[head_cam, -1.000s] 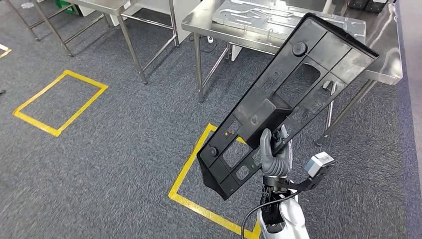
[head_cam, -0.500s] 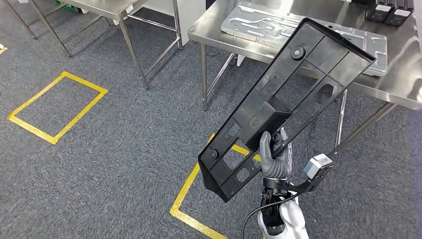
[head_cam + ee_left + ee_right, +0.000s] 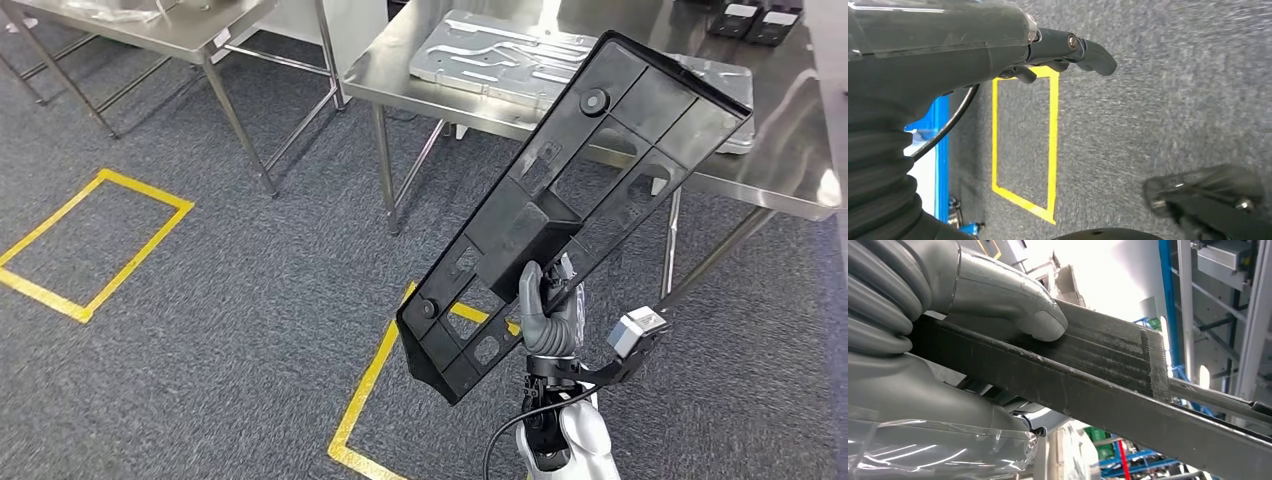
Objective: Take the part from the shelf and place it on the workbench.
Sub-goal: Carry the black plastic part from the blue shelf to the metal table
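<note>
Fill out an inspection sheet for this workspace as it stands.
Surface: steel workbench ahead, nothing placed by the robot on it yet.
Job's things: black part held tilted in the air, in front of the bench.
Clutter: grey metal plate and two small dark boxes on the bench.
Hands: right hand grips the part's edge; left hand holds nothing, fingers open, over the floor.
Cables: black cable looped at the right wrist.
Surroundings: grey carpet, yellow tape squares, second steel table to the left.
</note>
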Controlling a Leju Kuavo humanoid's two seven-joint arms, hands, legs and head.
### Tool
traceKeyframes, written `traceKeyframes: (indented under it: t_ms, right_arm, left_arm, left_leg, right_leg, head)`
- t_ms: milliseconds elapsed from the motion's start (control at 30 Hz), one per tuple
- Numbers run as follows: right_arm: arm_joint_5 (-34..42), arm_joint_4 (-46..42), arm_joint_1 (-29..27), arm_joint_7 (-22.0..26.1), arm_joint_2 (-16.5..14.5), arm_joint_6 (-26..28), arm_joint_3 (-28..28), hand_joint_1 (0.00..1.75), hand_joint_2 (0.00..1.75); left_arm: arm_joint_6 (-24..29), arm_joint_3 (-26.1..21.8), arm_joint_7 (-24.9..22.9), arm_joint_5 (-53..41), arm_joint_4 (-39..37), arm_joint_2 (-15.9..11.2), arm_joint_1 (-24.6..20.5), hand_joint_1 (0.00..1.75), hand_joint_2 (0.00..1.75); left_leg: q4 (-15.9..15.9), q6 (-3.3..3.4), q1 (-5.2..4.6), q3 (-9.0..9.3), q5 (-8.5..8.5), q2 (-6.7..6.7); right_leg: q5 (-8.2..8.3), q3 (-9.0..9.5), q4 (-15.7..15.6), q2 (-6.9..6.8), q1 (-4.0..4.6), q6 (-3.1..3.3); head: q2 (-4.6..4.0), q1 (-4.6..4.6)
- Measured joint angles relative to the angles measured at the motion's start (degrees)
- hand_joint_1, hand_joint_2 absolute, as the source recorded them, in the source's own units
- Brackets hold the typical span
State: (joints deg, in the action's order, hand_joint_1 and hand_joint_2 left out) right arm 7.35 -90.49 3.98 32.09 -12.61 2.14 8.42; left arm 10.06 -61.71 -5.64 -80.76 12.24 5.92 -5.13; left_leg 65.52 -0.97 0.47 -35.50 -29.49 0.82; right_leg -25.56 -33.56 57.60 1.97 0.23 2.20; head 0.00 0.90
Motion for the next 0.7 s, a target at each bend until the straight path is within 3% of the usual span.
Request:
traceKeyframes:
  t_ms: [33,100,167,233,267,333,400,433,467,533,567,633,700]
  right_arm:
    - [0.0,0.0,0.1,0.0,0.0,-0.1,0.1,1.75,1.75]
    - [0.0,0.0,0.2,0.0,0.0,-0.1,0.2,1.75,1.75]
    - [0.1,0.0,0.2,-0.1,0.0,-0.2,0.3,1.75,1.75]
    - [0.2,-0.1,0.2,0.0,0.0,-0.3,0.4,1.75,1.75]
    - [0.3,-0.1,0.3,0.0,0.1,-0.4,0.4,1.75,1.75]
    - [0.4,-0.2,0.3,0.1,0.1,-0.6,0.5,1.75,1.75]
    - [0.5,-0.1,0.1,0.2,0.2,-0.7,0.5,1.75,1.75]
    - [0.5,-0.1,0.0,0.2,0.2,-0.8,0.5,1.75,1.75]
    - [0.5,-0.1,0.0,0.2,0.3,-0.8,0.5,1.75,1.75]
    - [0.5,-0.1,0.1,0.2,0.3,-0.9,0.6,1.75,1.75]
    - [0.5,-0.2,0.2,0.3,0.3,-0.9,0.7,1.75,1.75]
    - [0.5,-0.2,0.3,0.3,0.3,-0.9,0.7,1.75,1.75]
    - [0.5,-0.2,0.3,0.3,0.3,-0.9,0.7,1.75,1.75]
  left_arm:
    - [0.0,0.0,0.0,0.0,0.0,0.0,0.0,0.0,1.75]
    - [0.1,0.0,0.0,0.0,0.0,-0.1,0.0,0.0,1.75]
    - [0.2,0.0,0.0,0.0,0.0,-0.1,-0.1,0.0,1.75]
    - [0.3,0.1,0.1,-0.1,0.0,0.1,-0.1,0.0,1.75]
    - [0.4,0.1,0.1,-0.1,0.0,0.2,-0.1,0.0,1.75]
    - [0.5,0.2,0.2,-0.2,0.0,0.3,-0.2,0.0,1.75]
    - [0.6,0.2,0.2,-0.2,0.0,0.3,-0.1,0.0,1.75]
    - [0.6,0.2,0.2,-0.2,0.0,0.3,-0.1,0.0,1.75]
    - [0.6,0.2,0.2,-0.2,0.0,0.3,-0.1,0.0,1.75]
    - [0.6,0.3,0.3,-0.2,0.0,0.4,-0.2,0.0,1.75]
    - [0.6,0.3,0.3,-0.2,0.0,0.4,-0.2,0.0,1.75]
    - [0.6,0.3,0.4,-0.2,0.0,0.4,-0.2,0.0,1.75]
    - [0.7,0.3,0.4,-0.2,0.0,0.4,-0.2,0.0,1.75]
  left_leg:
    - [-3.5,0.51,-0.11,0.89,2.07,0.6]
    - [-7.6,1.31,-0.41,1.95,3.36,1.6]
    - [-8.5,1.73,-0.42,2.33,3.3,1.43]
    - [-9.2,2.11,-0.07,2.87,4.06,0.59]
    - [-9.5,2.32,0.12,3.09,4.29,0.11]
    - [-9.7,2.59,0.14,3.24,4.3,-0.78]
    - [-9.6,2.53,0.15,3.23,4.17,-1.63]
    - [-9.5,2.43,0.17,3.25,4.06,-2.06]
    - [-9.4,2.3,0.2,3.32,3.9,-2.46]
    - [-8.9,1.84,0.14,3.51,3.41,-3.17]
    - [-8.7,1.51,0.02,3.6,3.13,-3.44]
    - [-8.4,0.79,-0.22,3.78,2.74,-3.99]
    - [-8.4,0.15,-0.13,3.94,2.48,-4.64]
  right_leg:
    - [-0.09,0.2,0.0,0.38,0.1,-0.07]
    - [-0.2,0.01,0.1,1.13,0.01,-0.49]
    - [-0.34,-0.19,0.2,1.92,-0.03,-1.25]
    - [-1.39,-0.43,1.3,1.32,0.1,-2.03]
    - [-2.69,-1.19,3.2,0.57,0.14,-2.37]
    - [-6.44,-4.35,10.0,-0.91,-0.21,-2.87]
    - [-8.37,-7.26,15.6,-1.33,-0.74,-3.32]
    - [-7.69,-7.35,15.7,-1.5,-1.01,-3.53]
    - [-6.03,-6.25,13.4,-1.79,-1.25,-3.69]
    - [-2.32,-2.22,5.6,-3.55,-1.43,-3.76]
    - [-1.32,-0.75,2.7,-4.29,-1.36,-3.61]
    - [-1.08,0.08,0.8,-4.8,-1.06,-3.06]
    - [-0.88,-0.01,0.6,-3.77,-1.1,-2.37]
  head:
    - [0.0,-0.06]
    - [0.0,-0.09]
    - [0.0,-0.07]
    - [0.0,-0.17]
    - [0.0,-0.25]
    - [0.0,-0.45]
    - [0.0,-0.45]
    - [0.0,-0.45]
    - [0.0,-0.45]
    - [0.01,-0.45]
    - [0.01,-0.45]
    - [0.01,-0.42]
    - [0.0,-0.39]
